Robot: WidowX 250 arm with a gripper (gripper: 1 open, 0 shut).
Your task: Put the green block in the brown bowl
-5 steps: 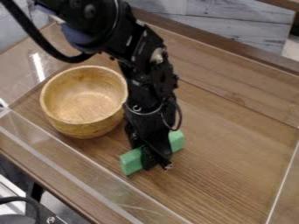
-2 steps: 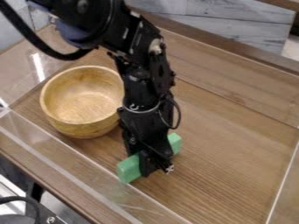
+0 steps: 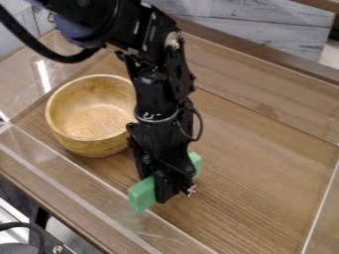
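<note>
green block (image 3: 149, 192) nearer, angled toward bowl's opposite side

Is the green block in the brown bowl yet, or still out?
Out. The green block sits clamped in the gripper beside the brown bowl, whose hollow shows empty.

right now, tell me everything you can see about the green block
The green block is a plain matte mid-green bar with flat faces and squared ends. The black gripper is shut on its middle, hiding that part, so only both ends show. It lies slanted, its near-left end lower in the picture, over the wooden table, right of the brown bowl, apart from it.
</note>
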